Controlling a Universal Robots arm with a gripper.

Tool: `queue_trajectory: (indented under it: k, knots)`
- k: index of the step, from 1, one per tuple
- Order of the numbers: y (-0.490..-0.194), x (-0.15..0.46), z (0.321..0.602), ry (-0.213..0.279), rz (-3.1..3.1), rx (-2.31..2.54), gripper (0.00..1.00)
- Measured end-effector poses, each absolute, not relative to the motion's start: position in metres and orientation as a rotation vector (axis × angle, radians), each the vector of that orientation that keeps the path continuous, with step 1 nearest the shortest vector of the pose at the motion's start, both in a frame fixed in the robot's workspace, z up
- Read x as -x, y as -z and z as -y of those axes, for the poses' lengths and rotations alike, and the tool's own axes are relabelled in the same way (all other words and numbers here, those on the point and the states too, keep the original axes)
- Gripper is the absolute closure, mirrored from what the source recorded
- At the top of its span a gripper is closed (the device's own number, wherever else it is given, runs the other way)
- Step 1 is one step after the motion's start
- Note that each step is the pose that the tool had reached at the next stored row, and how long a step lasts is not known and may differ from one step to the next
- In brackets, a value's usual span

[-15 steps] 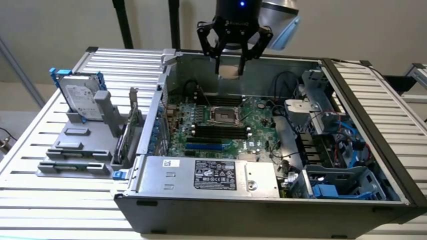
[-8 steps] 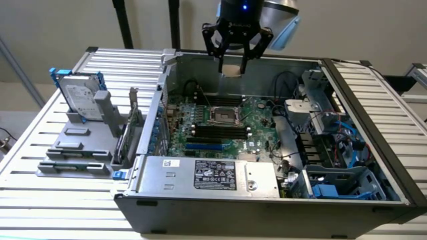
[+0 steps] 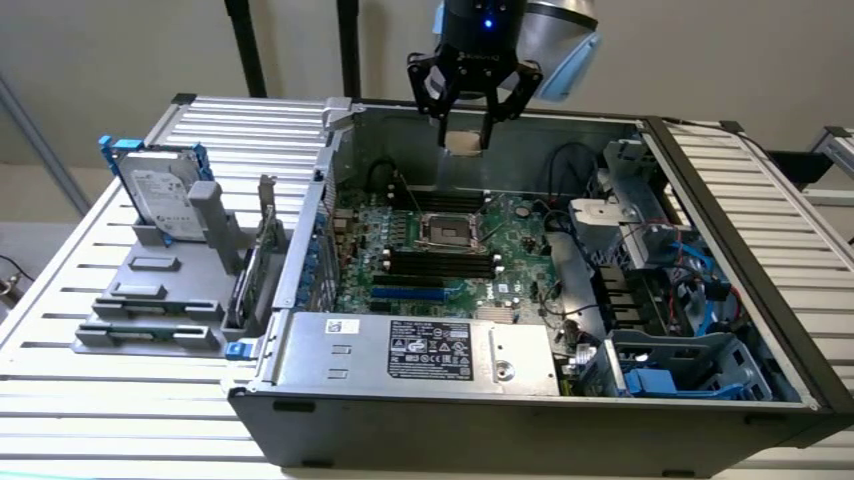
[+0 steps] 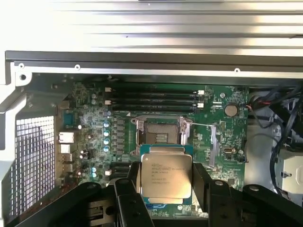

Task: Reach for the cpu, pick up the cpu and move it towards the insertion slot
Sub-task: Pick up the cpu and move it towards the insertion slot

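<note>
My gripper (image 3: 466,140) hangs above the open computer case, shut on the cpu (image 3: 465,143), a small pale square chip held between the black fingers. In the wrist view the cpu (image 4: 166,175) shows its silvery top with printed text, clamped between the two fingers (image 4: 134,177). The insertion slot (image 3: 449,232) is a square socket with a silver frame and dark centre on the green board, well below the held chip. In the wrist view the insertion slot (image 4: 160,134) lies just past the cpu's edge, partly covered by it.
Black memory slots (image 3: 430,264) run beside the socket. A hard drive (image 3: 163,197) with blue rails stands upright in a grey rack at the exterior view's left. The power supply (image 3: 414,350) fills the case front; cables and drive cages (image 3: 667,290) crowd the exterior view's right.
</note>
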State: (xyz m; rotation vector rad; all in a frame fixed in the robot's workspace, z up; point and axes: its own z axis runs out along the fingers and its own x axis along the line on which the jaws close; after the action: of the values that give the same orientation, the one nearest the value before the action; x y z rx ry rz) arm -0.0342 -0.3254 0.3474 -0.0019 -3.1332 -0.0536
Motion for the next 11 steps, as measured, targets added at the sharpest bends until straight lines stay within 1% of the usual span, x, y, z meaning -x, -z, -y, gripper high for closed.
queue_trajectory:
  k: [6,11]
  knots:
    - [-0.342,0.031,0.314,0.049,3.133,0.002,0.46]
    - [-0.341,0.031,0.312,0.047,3.133,0.002,0.46]
